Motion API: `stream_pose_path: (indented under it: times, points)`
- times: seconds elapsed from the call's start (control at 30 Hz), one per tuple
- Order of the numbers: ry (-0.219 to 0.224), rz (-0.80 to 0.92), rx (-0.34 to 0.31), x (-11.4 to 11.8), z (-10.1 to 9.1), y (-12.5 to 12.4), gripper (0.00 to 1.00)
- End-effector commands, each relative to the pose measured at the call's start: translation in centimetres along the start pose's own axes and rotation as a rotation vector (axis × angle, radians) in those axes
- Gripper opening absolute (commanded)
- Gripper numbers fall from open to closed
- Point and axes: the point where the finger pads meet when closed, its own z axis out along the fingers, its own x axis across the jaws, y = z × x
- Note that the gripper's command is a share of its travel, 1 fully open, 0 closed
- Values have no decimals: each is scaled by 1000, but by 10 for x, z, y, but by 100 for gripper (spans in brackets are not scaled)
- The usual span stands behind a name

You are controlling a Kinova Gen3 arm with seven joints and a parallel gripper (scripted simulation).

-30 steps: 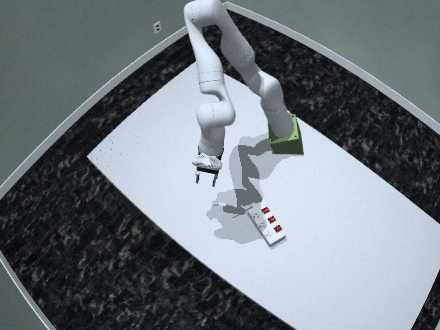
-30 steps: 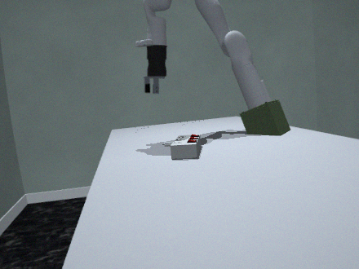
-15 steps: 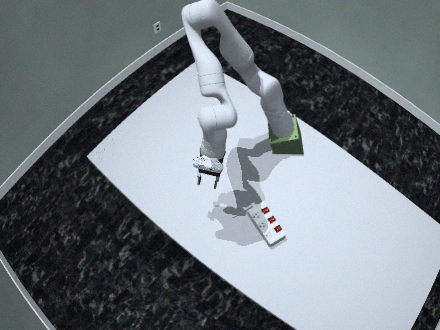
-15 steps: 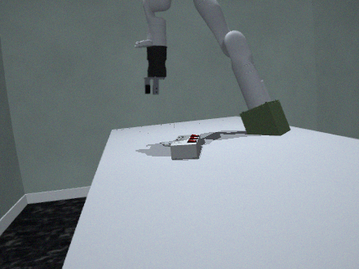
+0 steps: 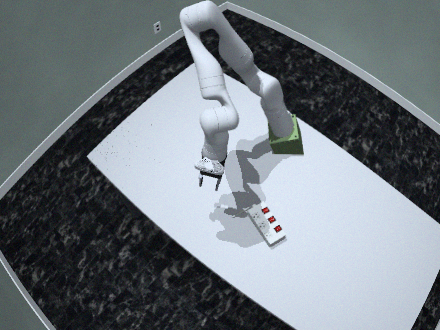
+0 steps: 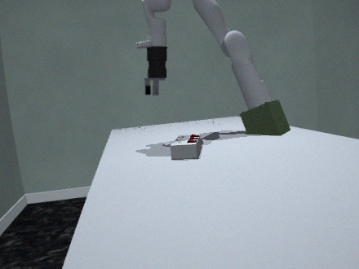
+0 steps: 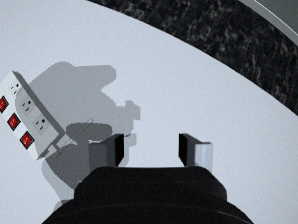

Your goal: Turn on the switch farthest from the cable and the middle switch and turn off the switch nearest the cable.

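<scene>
A white power strip lies flat on the white table, right way up. Three red rocker switches sit in a row along one side. Their positions are too small to tell. A short cable stub leaves the strip's end nearest the arm. My gripper is open and empty. It hangs high above the table, off to the side of the strip's cable end. In the wrist view the strip lies at the left edge.
The arm's green base block stands on the table behind the strip. The table's edge runs well away from the gripper, with dark floor beyond it.
</scene>
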Motion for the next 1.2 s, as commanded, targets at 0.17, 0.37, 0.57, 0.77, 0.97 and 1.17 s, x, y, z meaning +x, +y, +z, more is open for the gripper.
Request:
stream_pose_path:
  times: [0.17,0.37,0.57,0.77,0.97,1.17]
  points:
    - [-4,-3,-1,-4,1,-2,100]
    - [-7,13,-2,-9,3,-4,100]
    - [-10,29,-3,-13,5,-6,100]
    - [-10,29,-3,-13,5,-6,100]
    - [-13,45,-4,-18,7,-8,100]
    - [-16,62,-5,-23,9,-10,100]
